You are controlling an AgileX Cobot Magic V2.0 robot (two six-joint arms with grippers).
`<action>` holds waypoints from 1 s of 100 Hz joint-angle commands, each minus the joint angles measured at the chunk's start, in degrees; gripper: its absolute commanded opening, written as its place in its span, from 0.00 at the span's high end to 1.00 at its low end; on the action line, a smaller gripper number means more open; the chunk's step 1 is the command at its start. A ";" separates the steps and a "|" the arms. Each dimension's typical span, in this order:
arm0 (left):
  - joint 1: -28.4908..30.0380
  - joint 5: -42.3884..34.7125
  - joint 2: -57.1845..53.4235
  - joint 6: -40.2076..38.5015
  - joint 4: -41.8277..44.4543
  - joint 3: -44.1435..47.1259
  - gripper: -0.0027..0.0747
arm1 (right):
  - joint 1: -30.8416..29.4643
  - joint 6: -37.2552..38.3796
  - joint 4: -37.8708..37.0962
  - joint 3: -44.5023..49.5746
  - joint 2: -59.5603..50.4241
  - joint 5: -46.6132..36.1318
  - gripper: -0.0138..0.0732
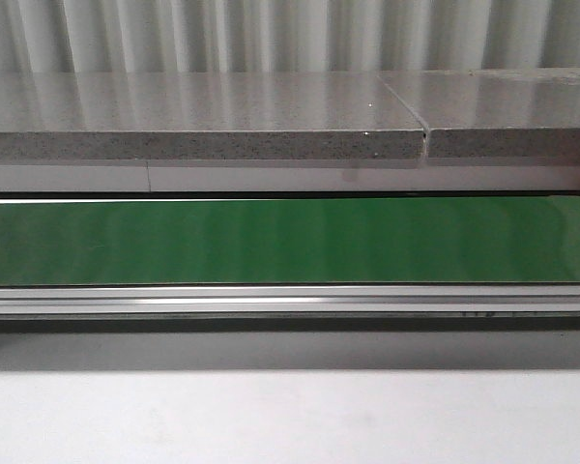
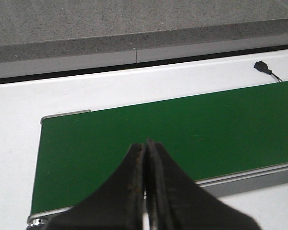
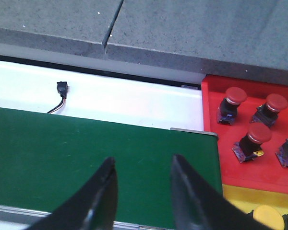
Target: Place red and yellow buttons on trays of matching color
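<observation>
In the right wrist view a red tray (image 3: 216, 91) holds several red buttons (image 3: 235, 96) on dark bases. Beside it lies a yellow tray (image 3: 240, 195), where one yellow button (image 3: 267, 215) shows at the picture's edge. My right gripper (image 3: 143, 164) hovers open over the green conveyor belt (image 3: 62, 153), with nothing between its fingers, a short way from the trays. My left gripper (image 2: 146, 144) is shut and empty over the belt's other end (image 2: 182, 129). Neither gripper nor any button appears in the front view.
The green belt (image 1: 290, 240) runs across the table with an aluminium rail (image 1: 290, 302) along its near side. A grey stone ledge (image 1: 203, 121) rises behind it. A small black connector with a wire (image 3: 62, 89) lies on the white surface behind the belt.
</observation>
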 commanded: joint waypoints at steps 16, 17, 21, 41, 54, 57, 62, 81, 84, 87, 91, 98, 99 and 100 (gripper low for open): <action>-0.46 -3.79 0.09 0.08 -1.59 -1.46 0.99 | -0.06 -0.82 0.29 4.92 -10.58 -4.57 0.92; -0.46 -3.79 0.09 0.08 -1.59 -1.46 0.99 | -0.06 -0.82 0.29 5.05 -11.03 -4.57 0.91; -0.46 -3.79 0.09 0.08 -1.59 -1.46 0.99 | -0.06 -0.82 0.29 5.74 -12.12 -4.57 0.92; -0.46 -3.79 0.09 0.08 -1.59 -1.46 0.99 | -0.06 -0.82 0.29 6.33 -12.88 -1.59 0.92; -0.46 -3.79 0.09 0.08 -1.59 -1.46 0.99 | -0.06 -0.82 0.29 6.33 -12.88 -1.01 0.92; -0.46 -3.79 0.09 0.08 -1.59 -1.46 0.99 | -0.06 -0.82 0.29 6.33 -12.88 -1.01 0.92; -0.46 -3.79 0.09 0.08 -1.59 -1.46 0.99 | -0.06 -0.82 0.29 6.33 -12.88 -1.01 0.92; -0.46 -3.79 0.09 0.08 -1.59 -1.46 0.99 | -0.06 -0.82 0.29 6.33 -12.88 -1.01 0.92; -0.46 -3.79 0.09 0.08 -1.59 -1.46 0.99 | -0.06 -0.82 0.29 6.33 -12.88 -1.01 0.92; -0.46 -3.79 0.09 0.08 -1.59 -1.46 0.99 | -0.06 -0.82 0.29 6.33 -12.88 -1.01 0.92; -0.46 -3.79 0.09 0.08 -1.59 -1.46 0.99 | -0.06 -0.82 0.29 6.33 -12.88 -1.01 0.92; -0.46 -3.79 0.09 0.08 -1.59 -1.46 0.99 | -0.06 -0.82 0.29 6.33 -12.88 -1.01 0.92; -0.46 -3.79 0.09 0.08 -1.59 -1.46 0.99 | -0.06 -0.82 0.29 6.33 -12.88 -1.01 0.92; -0.46 -3.79 0.09 0.08 -1.59 -1.46 0.99 | -0.06 -0.82 0.29 6.33 -12.88 -1.01 0.92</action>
